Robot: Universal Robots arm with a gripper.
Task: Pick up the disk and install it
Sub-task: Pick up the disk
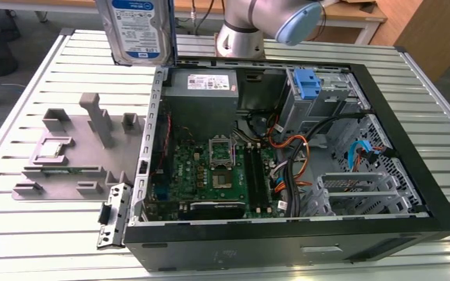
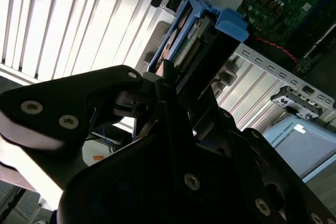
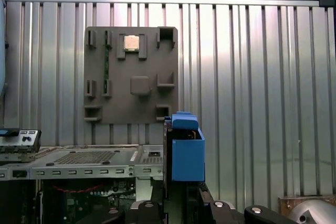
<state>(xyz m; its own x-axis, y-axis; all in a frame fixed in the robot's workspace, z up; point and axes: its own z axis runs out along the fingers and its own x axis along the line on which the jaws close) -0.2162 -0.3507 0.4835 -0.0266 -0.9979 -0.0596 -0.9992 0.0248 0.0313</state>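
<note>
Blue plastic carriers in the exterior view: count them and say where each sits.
2. One frames the disk, held upright at the exterior view's upper left. The other, a blue bracket, stands in the drive bay of the computer case. More may hide behind cables.

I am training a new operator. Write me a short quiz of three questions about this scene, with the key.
1. What grips the disk? A) the gripper B) a person's hand C) nothing
2. True or false: the disk is already seated inside the computer case.
3. Fill in: in the exterior view, the grey parts tray lies on the table at the case's ____ side.

Key: 1 A. 2 False; it is held up in the air, not in the case. 3 Left (the exterior view's left).
</note>
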